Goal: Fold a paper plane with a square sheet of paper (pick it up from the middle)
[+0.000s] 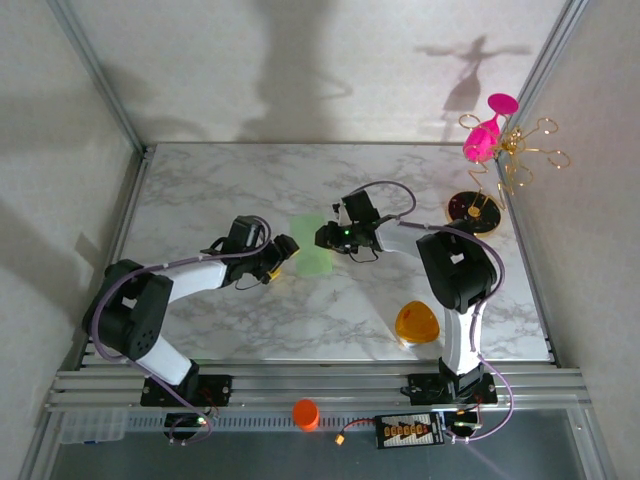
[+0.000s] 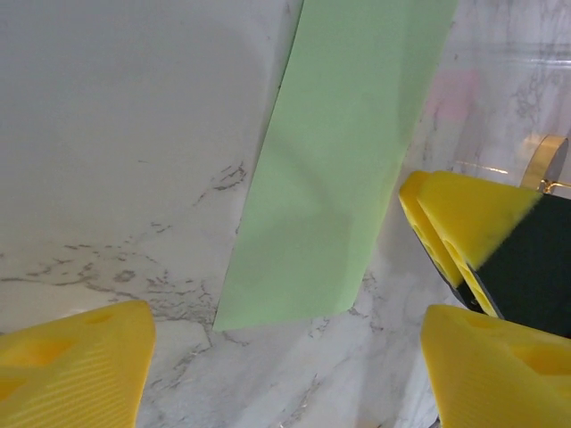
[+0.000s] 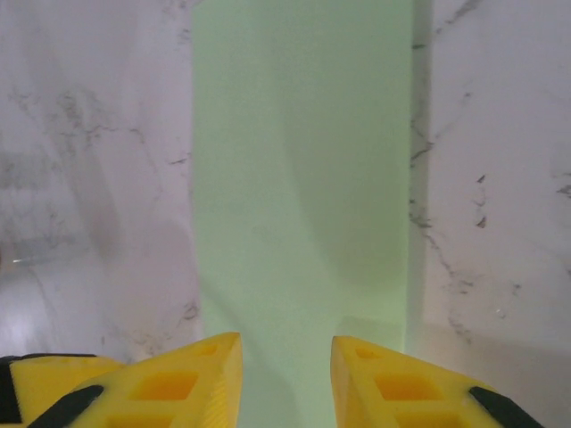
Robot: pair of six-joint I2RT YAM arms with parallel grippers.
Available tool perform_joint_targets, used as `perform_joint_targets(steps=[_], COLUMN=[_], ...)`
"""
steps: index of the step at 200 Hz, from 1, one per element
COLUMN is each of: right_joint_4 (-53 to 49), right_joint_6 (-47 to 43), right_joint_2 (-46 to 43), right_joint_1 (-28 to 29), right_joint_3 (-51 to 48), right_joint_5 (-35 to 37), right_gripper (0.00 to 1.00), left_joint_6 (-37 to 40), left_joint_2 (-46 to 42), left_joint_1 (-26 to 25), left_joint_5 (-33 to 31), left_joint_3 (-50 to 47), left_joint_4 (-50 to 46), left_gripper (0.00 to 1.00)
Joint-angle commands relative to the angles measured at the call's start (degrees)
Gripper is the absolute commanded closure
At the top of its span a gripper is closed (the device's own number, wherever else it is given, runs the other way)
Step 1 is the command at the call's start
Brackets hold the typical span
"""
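The pale green sheet of paper (image 1: 310, 246) lies flat on the marble table (image 1: 220, 190), folded into a narrow strip with parallel long edges and a squared end. In the left wrist view the strip (image 2: 335, 169) runs from the top down to mid-frame. My left gripper (image 2: 287, 357) stands open just short of its near end, with bare table between the fingers (image 2: 76, 366). A yellow finger of the right gripper (image 2: 464, 223) sits at the strip's right edge. My right gripper (image 3: 285, 343) hovers open over the strip (image 3: 303, 169), fingers apart with paper beneath. From above, the left gripper (image 1: 288, 252) and right gripper (image 1: 322, 237) flank the paper.
An orange rounded-triangle object (image 1: 417, 323) lies near the right arm's base. At the far right stand a dark round base (image 1: 473, 208), a gold wire stand (image 1: 520, 160) and a pink piece (image 1: 485, 135). An orange cap (image 1: 306, 413) sits on the front rail.
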Motion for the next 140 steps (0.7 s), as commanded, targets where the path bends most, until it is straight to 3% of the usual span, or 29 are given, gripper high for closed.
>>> perform_joint_targets(steps=[1, 67, 140], right_joint_4=[-0.26, -4.16, -3.96], right_joint_6=[1.35, 1.85, 1.8], right_joint_2=[1.92, 3.73, 3.96], right_joint_1=[-0.51, -0.94, -1.07], right_joint_3=[1.53, -0.49, -0.79], right_joint_5=[1.46, 4.6, 4.19], right_gripper=[0.67, 0.68, 0.7], left_joint_6=[-2.76, -3.85, -1.65], left_joint_2=[1.83, 5.82, 8.96], left_joint_1=[-0.88, -2.35, -2.66], left_joint_5=[0.81, 2.51, 3.47], left_joint_3=[-0.85, 0.47, 3.63], left_joint_4=[2.36, 4.26, 3.59], left_gripper=[0.27, 0.51, 0.67])
